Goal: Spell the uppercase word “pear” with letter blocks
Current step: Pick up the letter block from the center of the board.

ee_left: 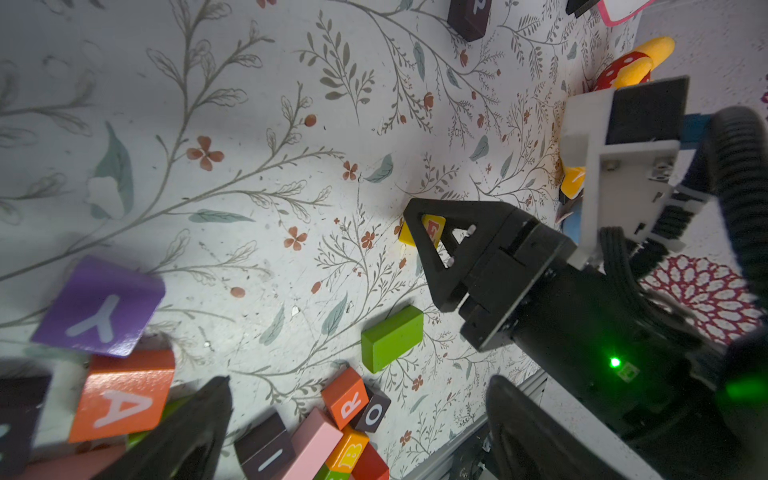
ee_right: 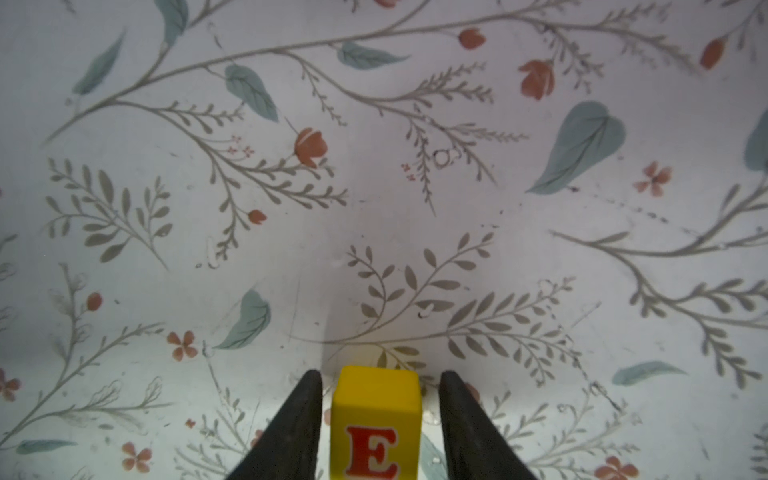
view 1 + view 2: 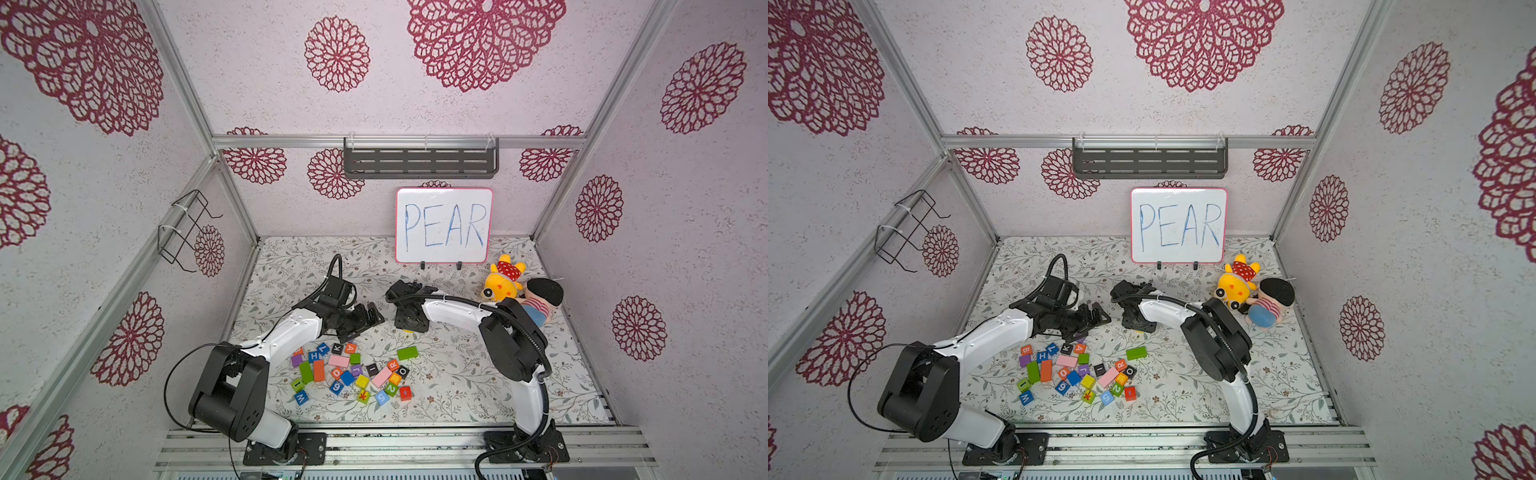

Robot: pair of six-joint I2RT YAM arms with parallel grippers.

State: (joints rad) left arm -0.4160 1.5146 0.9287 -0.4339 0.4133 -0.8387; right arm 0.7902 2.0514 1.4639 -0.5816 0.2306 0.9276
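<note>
Shells: left arm (image 3: 291,332) and right arm (image 3: 453,311) had glossy white links; small screws dotted the left.
Joints: matte black housings.
Cables: corrugated black hose (image 1: 739,166) ran along right arm; thin black wire (image 3: 165,386) looped beside the rail (image 3: 395,440).
Bases: black plates bolted on that rail.
Fingers (image 1: 446,291): black, triangular, cut out.

The white-and-black left arm (image 3: 286,336) reaches far and rightward, held low; the black left gripper (image 3: 374,318) has fingers spread wide. The white-and-black right arm (image 3: 453,309) bends leftward; the black right gripper (image 2: 380,376) points down, fingers narrowly parted.
</note>
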